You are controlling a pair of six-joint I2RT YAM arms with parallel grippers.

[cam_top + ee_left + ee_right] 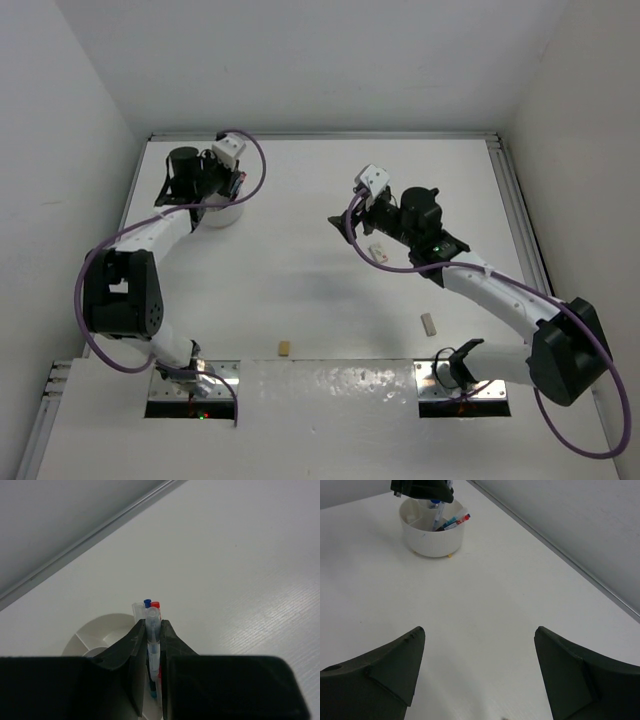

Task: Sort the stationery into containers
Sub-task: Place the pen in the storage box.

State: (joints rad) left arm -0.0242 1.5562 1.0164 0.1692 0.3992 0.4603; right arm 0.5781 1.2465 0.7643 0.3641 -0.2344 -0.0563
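Top external view, left arm: stretched to the far left corner of the worktop, wrist nearly level, left claw directly over the white bowl.
Top external view, right arm: bent at the elbow, reaching to mid-worktop, right claw pointing left, well apart from the bowl.
Left claw state: narrow, pinched on the clear pen, which stands upright over the bowl.
Right claw state: wide, nothing between the fingers.
Left wrist only: the bowl's inner dividers, and a blue tip and a red tip just past the held pen.
Right wrist only: side of the bowl, with the red-and-blue pen leaning on its rim and the left claw above.
Around: white block just beside the right arm; tan block and small tan block nearer the bases.
In the way: the left claw hides part of the bowl from above.
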